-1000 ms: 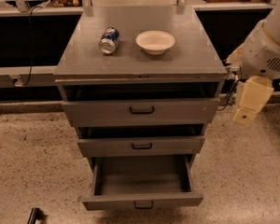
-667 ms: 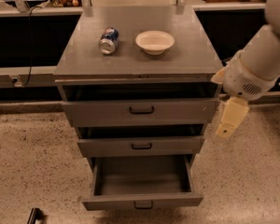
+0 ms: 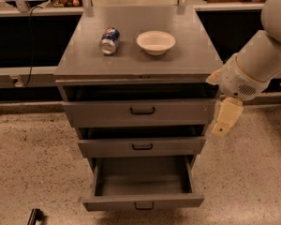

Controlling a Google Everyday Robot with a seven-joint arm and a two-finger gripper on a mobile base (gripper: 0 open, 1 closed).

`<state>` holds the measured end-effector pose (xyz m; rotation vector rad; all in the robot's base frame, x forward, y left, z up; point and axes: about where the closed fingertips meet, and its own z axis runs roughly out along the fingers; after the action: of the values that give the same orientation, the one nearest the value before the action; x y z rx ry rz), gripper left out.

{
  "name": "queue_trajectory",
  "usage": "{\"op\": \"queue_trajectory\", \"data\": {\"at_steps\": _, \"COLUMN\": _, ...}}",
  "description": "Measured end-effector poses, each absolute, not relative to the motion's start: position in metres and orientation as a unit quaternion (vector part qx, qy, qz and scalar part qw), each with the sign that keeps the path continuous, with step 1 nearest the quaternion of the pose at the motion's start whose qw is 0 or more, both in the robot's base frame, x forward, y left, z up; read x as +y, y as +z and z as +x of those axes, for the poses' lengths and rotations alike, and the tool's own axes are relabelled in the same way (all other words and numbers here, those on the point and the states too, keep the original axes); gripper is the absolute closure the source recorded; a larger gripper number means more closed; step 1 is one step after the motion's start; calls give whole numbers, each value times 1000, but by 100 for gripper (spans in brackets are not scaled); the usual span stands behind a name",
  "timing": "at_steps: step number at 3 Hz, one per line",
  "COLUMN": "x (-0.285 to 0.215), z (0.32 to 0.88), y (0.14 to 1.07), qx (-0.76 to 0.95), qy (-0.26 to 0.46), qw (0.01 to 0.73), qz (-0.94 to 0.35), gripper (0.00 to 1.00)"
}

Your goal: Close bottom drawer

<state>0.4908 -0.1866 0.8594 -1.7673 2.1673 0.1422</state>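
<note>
Bottom drawer point(image 3: 107, 202) is pulled well out of the grey cabinet point(image 3: 131, 55), lowest of the three, sitting level and square. It is grey metal with a low flat front and a small black pull handle point(image 3: 144, 205) at its centre. Its grey floor and side walls show under the middle drawer point(image 3: 178, 146), which sits much further in. The tool point(image 3: 223, 121) hangs off the cabinet's right side, up beside the top drawer point(image 3: 98, 112), well apart from the bottom one.
</note>
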Motion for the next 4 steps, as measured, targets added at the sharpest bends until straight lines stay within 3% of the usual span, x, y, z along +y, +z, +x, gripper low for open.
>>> {"op": "queue_trajectory", "data": {"at_steps": 1, "x": -172, "z": 484, "y": 800, "qx": 740, "qy": 136, "qw": 189, "qz": -631, "gripper": 0}}
{"op": "queue_trajectory", "data": {"at_steps": 2, "x": -155, "z": 475, "y": 765, "qx": 711, "qy": 189, "qw": 282, "qz": -615, "gripper": 0}}
{"op": "queue_trajectory", "data": {"at_steps": 3, "x": -171, "z": 482, "y": 772, "qx": 703, "qy": 160, "qw": 338, "qz": -605, "gripper": 0}}
{"op": "queue_trajectory", "data": {"at_steps": 4, "x": -164, "z": 496, "y": 722, "qx": 721, "qy": 179, "qw": 326, "qz": -584, "gripper": 0}}
